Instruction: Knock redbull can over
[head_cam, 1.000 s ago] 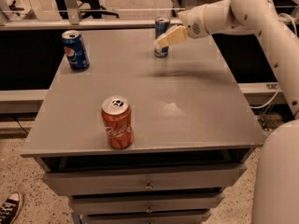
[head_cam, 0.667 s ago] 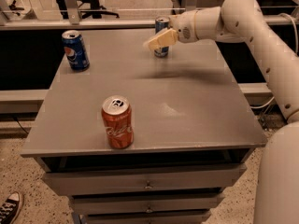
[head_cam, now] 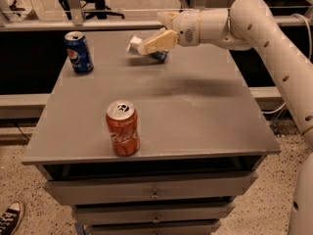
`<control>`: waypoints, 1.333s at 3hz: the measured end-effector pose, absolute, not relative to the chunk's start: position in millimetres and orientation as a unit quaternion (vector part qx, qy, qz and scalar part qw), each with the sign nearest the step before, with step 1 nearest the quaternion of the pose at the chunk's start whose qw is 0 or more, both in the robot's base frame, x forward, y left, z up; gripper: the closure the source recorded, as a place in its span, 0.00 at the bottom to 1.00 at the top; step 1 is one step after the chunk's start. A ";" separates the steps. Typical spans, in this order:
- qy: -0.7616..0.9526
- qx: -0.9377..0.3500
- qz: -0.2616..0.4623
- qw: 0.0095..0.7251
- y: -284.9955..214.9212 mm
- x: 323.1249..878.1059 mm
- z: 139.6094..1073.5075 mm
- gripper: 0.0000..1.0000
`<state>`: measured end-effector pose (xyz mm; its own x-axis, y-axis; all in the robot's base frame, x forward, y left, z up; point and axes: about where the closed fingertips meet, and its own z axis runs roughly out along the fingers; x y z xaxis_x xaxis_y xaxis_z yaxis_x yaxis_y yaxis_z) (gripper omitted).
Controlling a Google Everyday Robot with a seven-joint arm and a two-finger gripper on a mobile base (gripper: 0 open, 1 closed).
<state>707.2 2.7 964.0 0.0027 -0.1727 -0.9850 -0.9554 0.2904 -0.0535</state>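
Leftmost, you have the Pepsi can (head_cam: pixel 78 52) upright, and the Coca-Cola can (head_cam: pixel 122 128) nearer the front; leave both alone. Your redbull can (head_cam: pixel 136 45) is tipped over at the table's (head_cam: pixel 195 111) far edge, silver end leftward, partly behind the gripper (head_cam: pixel 159 29), whose jaws stand apart. Expect it light, thin-walled and slick: shove high, don't squeeze. A second ago it stood upright, and the gripper has since swept left.
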 end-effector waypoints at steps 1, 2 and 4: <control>0.567 -0.497 0.383 0.534 11.6 671.0 984.9 0.00; 0.553 -0.513 0.373 0.540 4.4 651.5 994.2 0.00; 0.606 -0.505 0.265 0.554 -99.8 640.3 994.6 0.00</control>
<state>640.3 -99.8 994.6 0.1237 -0.3183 -0.9399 -0.9065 0.3491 -0.2376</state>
